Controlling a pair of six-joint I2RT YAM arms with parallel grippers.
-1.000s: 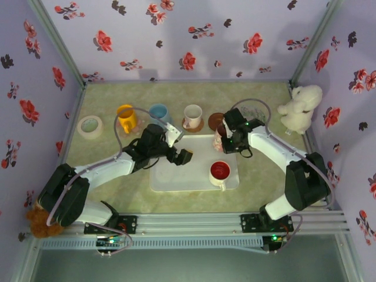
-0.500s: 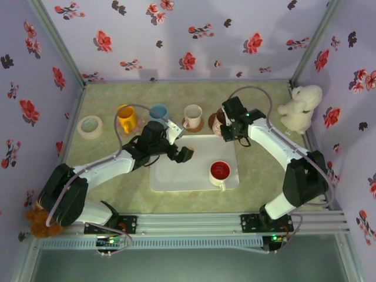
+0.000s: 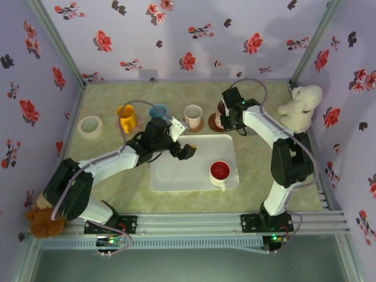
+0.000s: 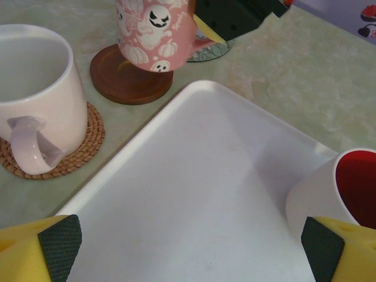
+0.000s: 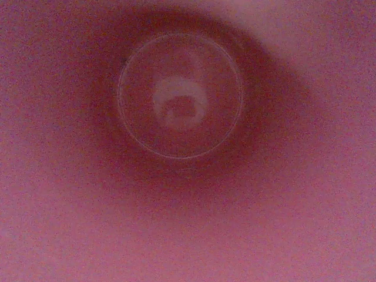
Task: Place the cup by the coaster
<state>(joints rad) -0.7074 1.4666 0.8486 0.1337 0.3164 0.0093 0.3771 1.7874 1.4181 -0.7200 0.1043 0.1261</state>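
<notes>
Pink cup [image 4: 154,29]: hangs by its rim with its base low over the brown coaster [image 4: 126,79], leaning slightly. From the left wrist view I cannot tell whether it touches the wood.
Right gripper [image 3: 225,120]: jaws clamped on the cup's rim, with one yellow finger down the outer wall. Its own camera looks straight into the cup's pink inside, which fits a grip from above.
Reason for grip: judged to leave the base free for setting down.
Left gripper [image 4: 188,244]: jaws wide apart with nothing between them. It hovers over the white tray [image 4: 200,194], clear of the right arm's reach.
Neighbours: a white mug [image 4: 35,94] stands on a woven coaster [image 4: 85,150], just left of the brown one. A red-lined cup [image 4: 329,188] stands on the tray.
Obstruction: the white mug and the tray's far edge both lie near the brown coaster, so the free table beside it is narrow.
</notes>
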